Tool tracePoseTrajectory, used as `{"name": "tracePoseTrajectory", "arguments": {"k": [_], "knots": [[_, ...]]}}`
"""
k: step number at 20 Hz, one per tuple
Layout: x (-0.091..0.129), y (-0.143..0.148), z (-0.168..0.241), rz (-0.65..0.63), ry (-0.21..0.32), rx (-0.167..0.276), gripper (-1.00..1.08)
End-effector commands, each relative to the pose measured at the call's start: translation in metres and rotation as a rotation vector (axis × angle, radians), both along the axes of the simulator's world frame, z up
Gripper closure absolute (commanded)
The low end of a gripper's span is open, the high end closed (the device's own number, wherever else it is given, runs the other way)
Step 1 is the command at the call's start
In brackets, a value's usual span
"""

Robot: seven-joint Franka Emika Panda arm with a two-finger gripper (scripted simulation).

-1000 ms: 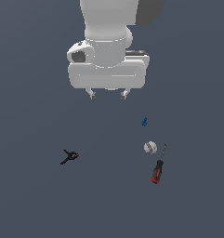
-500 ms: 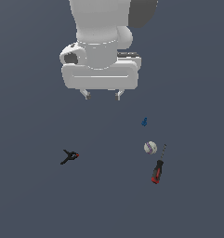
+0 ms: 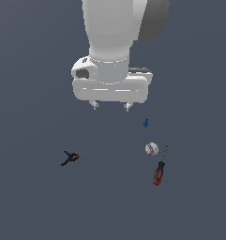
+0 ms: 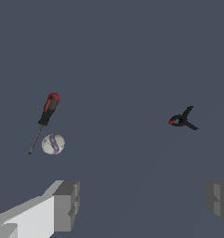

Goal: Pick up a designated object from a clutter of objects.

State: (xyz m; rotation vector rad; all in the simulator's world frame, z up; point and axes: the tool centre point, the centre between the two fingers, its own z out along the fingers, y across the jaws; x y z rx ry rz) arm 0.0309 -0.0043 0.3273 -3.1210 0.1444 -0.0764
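Note:
The red-and-black screwdriver (image 3: pixel 159 169) lies on the grey floor at the exterior view's right, its thin shaft pointing away from its handle toward the white ball with purple marks (image 3: pixel 151 149) beside it. It also shows in the wrist view (image 4: pixel 45 116), next to the ball (image 4: pixel 53 144). A tiny blue piece (image 3: pixel 145 123) sits beyond the ball. A black clamp with red tips (image 3: pixel 70 158) lies apart at the exterior view's left, also in the wrist view (image 4: pixel 182 120). My gripper (image 3: pixel 110 106) hangs open and empty well above the floor, clear of all items.
The floor is a plain dark grey surface with no visible edges. The arm's white body (image 3: pixel 119 37) fills the upper middle of the exterior view. The gripper's grey fingers (image 4: pixel 67 205) stand wide apart in the wrist view.
The arm has shifted a little toward the exterior view's left between the earlier frames, then right and down by now. The objects on the floor have not moved.

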Motion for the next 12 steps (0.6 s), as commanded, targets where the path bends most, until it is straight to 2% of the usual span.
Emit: {"name": "tracePoseTrajectory", "arguments": {"k": [1, 12], "knots": [[0.009, 0.011, -0.011, -0.021, 0.004, -0.001, -0.92], [0.054, 0.090, -0.091, -0.154, 0.022, -0.004, -0.92]]}}
